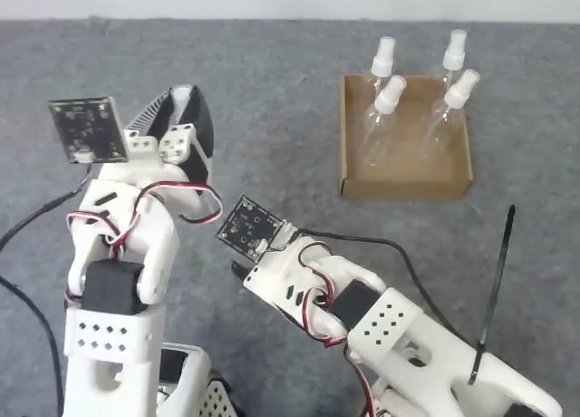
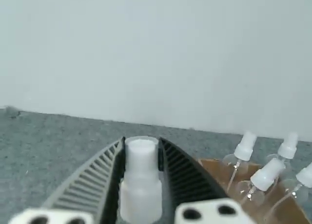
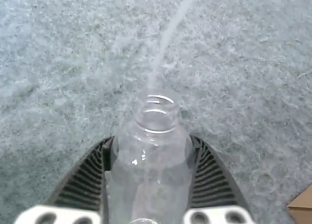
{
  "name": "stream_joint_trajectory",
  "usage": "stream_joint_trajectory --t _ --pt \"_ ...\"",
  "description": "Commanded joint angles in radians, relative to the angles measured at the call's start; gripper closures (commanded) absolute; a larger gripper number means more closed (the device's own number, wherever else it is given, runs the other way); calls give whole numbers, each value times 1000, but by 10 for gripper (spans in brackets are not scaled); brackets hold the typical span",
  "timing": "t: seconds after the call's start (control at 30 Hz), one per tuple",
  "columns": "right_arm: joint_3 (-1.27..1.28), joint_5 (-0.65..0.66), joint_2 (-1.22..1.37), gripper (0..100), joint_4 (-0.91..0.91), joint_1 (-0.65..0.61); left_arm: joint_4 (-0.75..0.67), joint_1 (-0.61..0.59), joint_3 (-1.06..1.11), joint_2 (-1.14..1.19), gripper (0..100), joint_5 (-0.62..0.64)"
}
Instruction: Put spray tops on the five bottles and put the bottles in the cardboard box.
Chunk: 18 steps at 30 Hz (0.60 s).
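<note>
Currently left gripper [image 2: 141,142] clamps the spray top [image 2: 141,182] left of centre; right gripper [image 3: 151,140] grips the open bottle [image 3: 154,158] nearer, centre. Risk: tilted top misses the neck, jams.

Four capped bottles [image 1: 373,131] in the cardboard box [image 1: 406,189] — fifth bottle [image 3: 150,156] (clear) uncapped.
</note>
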Motion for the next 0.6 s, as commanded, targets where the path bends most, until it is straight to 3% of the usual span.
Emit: stream_joint_trajectory --t 0.0,0.4,0.57 --pt "-2 -11 -47 992 -21 -5 -29 2 -58 -20 990 8" --pt "5 -6 -47 992 -21 -1 -18 74 47 -29 990 9" --pt "5 -8 -47 992 -30 24 64 81 27 -29 990 8"
